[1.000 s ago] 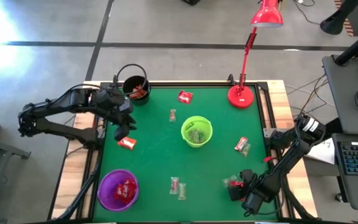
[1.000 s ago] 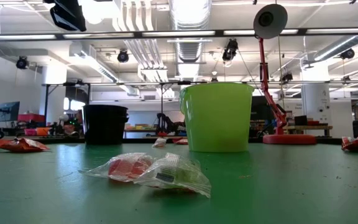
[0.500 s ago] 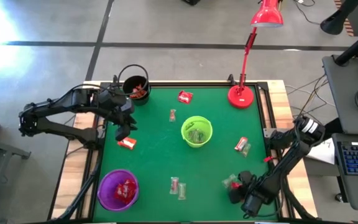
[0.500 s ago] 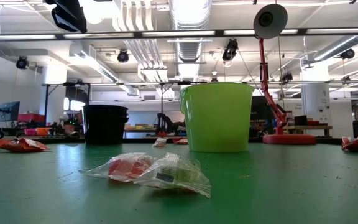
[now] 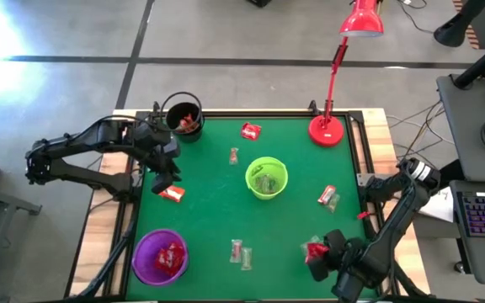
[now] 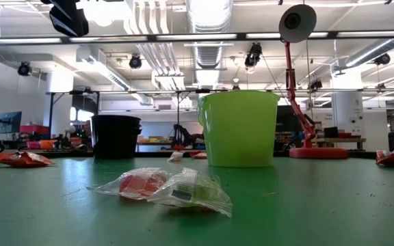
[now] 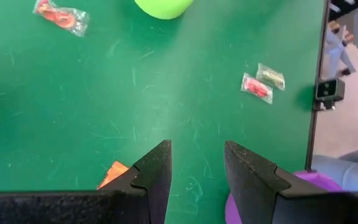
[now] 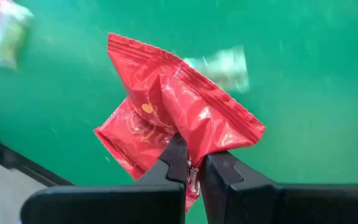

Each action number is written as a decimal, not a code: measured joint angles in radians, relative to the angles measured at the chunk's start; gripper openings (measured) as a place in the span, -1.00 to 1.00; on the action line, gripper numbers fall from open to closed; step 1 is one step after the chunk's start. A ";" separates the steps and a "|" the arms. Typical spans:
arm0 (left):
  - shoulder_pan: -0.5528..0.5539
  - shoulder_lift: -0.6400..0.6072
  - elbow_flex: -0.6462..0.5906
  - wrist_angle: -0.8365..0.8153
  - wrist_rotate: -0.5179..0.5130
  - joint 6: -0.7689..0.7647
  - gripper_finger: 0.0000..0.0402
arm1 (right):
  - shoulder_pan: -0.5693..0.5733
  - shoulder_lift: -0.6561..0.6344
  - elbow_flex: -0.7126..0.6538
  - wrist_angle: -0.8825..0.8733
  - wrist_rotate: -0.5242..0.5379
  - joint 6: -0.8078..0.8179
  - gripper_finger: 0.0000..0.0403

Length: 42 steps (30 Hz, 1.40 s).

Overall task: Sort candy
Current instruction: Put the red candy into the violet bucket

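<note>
Two grippers at work over the green felt table (image 5: 217, 210).

Right gripper (image 8: 193, 163), table's 5 o'clock corner: fingers clenched on a shiny red crinkled candy packet (image 8: 169, 112), pinched at its lower edge and lifted clear of the felt. Pale clear-wrapped sweet (image 8: 224, 67) lies on the felt just beyond it.

Left gripper (image 7: 196, 163), 9 o'clock side: fingers spread, nothing between them, hovering above the felt. Red-orange wrapped candy (image 5: 172, 194) lies right beside it, on the table.

Round lime-green plastic cup (image 5: 266, 178) near table centre, pale wrappers inside. Round purple plastic cup (image 5: 160, 256) at 7 o'clock holds red packets. Round black cup (image 5: 182, 119) at 11 o'clock holds red-orange ones.

Loose candy on the felt:
- red packet (image 5: 250, 130) at 12 o'clock
- small pale sweet (image 5: 234, 156) between it and the lime cup
- red-and-clear pair (image 5: 327, 198) at 3 o'clock
- another mixed pair (image 5: 241, 252) at 6 o'clock

Red desk lamp (image 5: 327, 129), base at 1 o'clock.
</note>
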 joint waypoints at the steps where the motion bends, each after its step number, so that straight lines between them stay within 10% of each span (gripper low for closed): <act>1: 0.000 0.000 0.000 0.003 -0.008 -0.014 -0.35 | -0.005 0.000 0.017 -0.025 0.030 -0.007 -0.94; 11: 0.000 0.054 0.000 0.031 -0.027 -0.067 -0.35 | -0.147 -0.001 0.130 -0.100 0.274 -0.250 -0.94; 22: 0.000 0.153 0.000 0.446 0.216 -0.019 -0.35 | -0.388 -0.035 0.261 -0.096 0.428 -0.646 -0.94; 42: 0.002 0.348 0.000 0.895 0.258 -0.022 -0.35 | -0.598 -0.036 0.430 -0.014 0.465 -1.105 -0.94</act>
